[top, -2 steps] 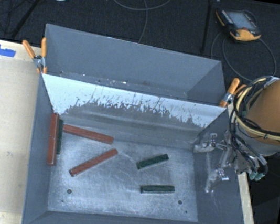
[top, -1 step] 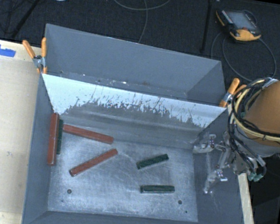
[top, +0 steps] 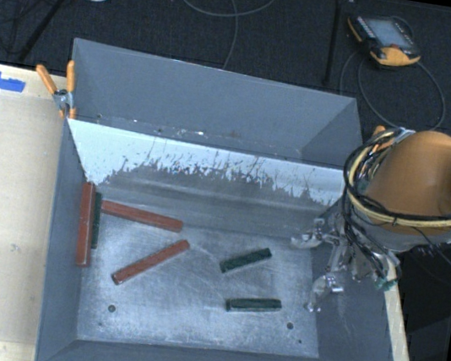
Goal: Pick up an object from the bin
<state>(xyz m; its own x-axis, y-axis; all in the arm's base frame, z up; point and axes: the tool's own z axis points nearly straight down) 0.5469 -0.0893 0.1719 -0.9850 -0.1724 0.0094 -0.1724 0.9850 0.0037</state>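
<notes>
The claw (top: 317, 300) hangs low at the right side of the bin (top: 182, 339), close to the right wall. Nothing can be seen in its grip, and I cannot tell whether it is released or clenched.

Nearest to it is a green bar (top: 253, 306), flat on the bin floor just to the left of the claw in the camera view and a little toward the front wall. Its long axis runs almost level across the view, its right end toward the claw, near but not touching.

A second green bar (top: 246, 259) lies a bit further off, up and to the left, tilted with its right end toward the back wall. The two greens lie apart.

Past the bin's middle comes a slanted red bar (top: 150, 261), and behind it a flat red bar (top: 141, 216). Farthest of all, along the left wall, lies a wall bar (top: 84, 224) in red with a dark green strip (top: 96, 220) tight beside it.

The green bar looks the likeliest pick — it is closest and free of neighbours. The move turns on going left and slightly forward. Since the bar runs left to right, I judge the claw should close across it, front to back.
</notes>
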